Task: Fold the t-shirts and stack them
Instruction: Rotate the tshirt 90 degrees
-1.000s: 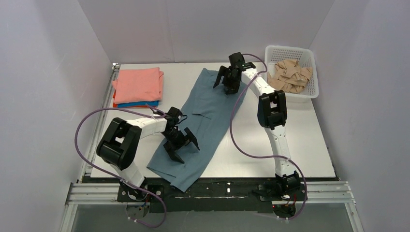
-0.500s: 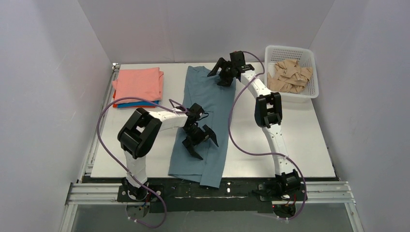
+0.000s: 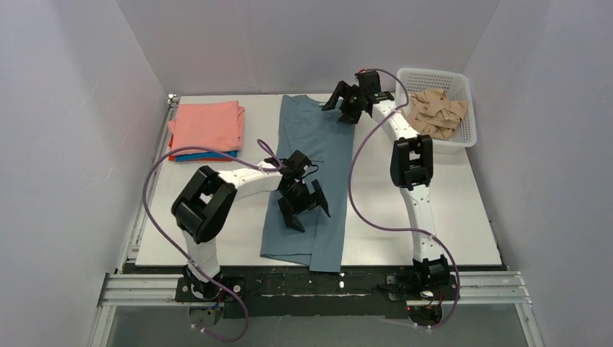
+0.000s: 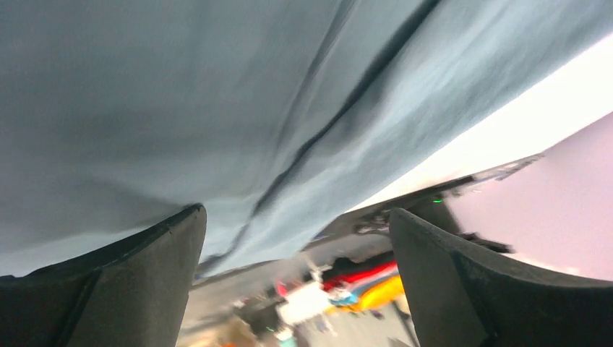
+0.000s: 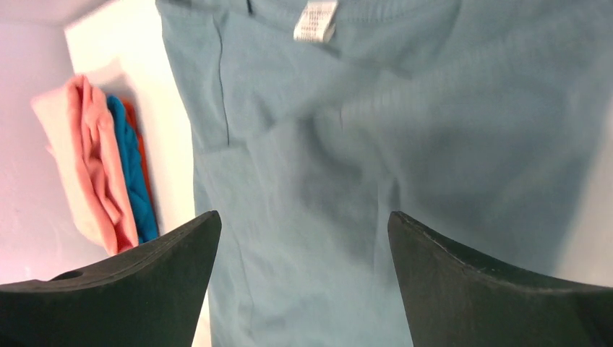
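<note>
Swung round from a slant a second ago, the grey-blue t-shirt [image 3: 315, 141] now lies as a straight, lengthwise-folded strip from 12 o'clock to 6 o'clock down the middle of the tabletop [image 3: 448, 210]. Its near hem reaches the near edge. Over the same second the left gripper [image 3: 312, 219] has moved rightward over the shirt's near half, and the right gripper [image 3: 340, 110] has shifted toward 1 o'clock at the collar end. Both grippers are spread wide with nothing between the jaws.

A small white label [image 5: 316, 20] is sewn inside the collar. Its print is too blurred to read, and no other writing shows.

The left wrist view is smeared. It gives grey-blue cloth with one dark fold line, a strip of white tabletop with the table's edge, the pale wall at the right, its two dark fingers [image 4: 123, 289] at the bottom corners, and some unrecognisable coloured shapes below. The top view does not show the label at all.

At 10 o'clock sits the stack of folded t-shirts [image 3: 207, 124], salmon-pink on top. From above, only thin slivers of the bright blue and orange-red ones show. The right wrist view shows the three layers edge-on, beside the grey-blue sleeve.

Only the top view shows the white basket [image 3: 434, 73] at 2 o'clock, which holds crumpled beige cloths [image 3: 434, 112].
</note>
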Robot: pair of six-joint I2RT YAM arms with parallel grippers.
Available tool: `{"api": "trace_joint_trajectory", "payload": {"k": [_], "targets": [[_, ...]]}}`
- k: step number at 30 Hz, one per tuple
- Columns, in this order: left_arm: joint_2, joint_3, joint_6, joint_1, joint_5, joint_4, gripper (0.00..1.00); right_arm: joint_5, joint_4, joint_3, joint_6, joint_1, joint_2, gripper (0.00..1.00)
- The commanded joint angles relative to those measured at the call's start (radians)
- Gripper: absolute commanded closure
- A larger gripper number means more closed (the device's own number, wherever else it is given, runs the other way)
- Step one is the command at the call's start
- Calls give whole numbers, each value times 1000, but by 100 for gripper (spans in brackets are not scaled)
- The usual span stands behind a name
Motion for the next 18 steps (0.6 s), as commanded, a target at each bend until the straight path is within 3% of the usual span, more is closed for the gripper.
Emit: {"api": "trace_joint_trajectory", "payload": {"k": [1,3,5,9,14,18], "targets": [[-266,-135,210,-14,-151,-172,0,2,-40,-182,-250,-5,-326,6],[-352,-148,304,-16,-180,-309,0,11,-91,-268,-323,-4,-409,5],[-430,-171,359,-17,-295,-447,1,55,-129,-369,-388,4,-493,5],[-576,-286,378,11,-472,-557,0,140,-81,-708,-465,52,-745,5],[-663,-467,348,160,-323,-435,0,297,17,-1216,-516,235,-1137,8],[-650,-520,331,182,-228,-338,6,402,-11,-1471,-490,479,-1328,11]]}}
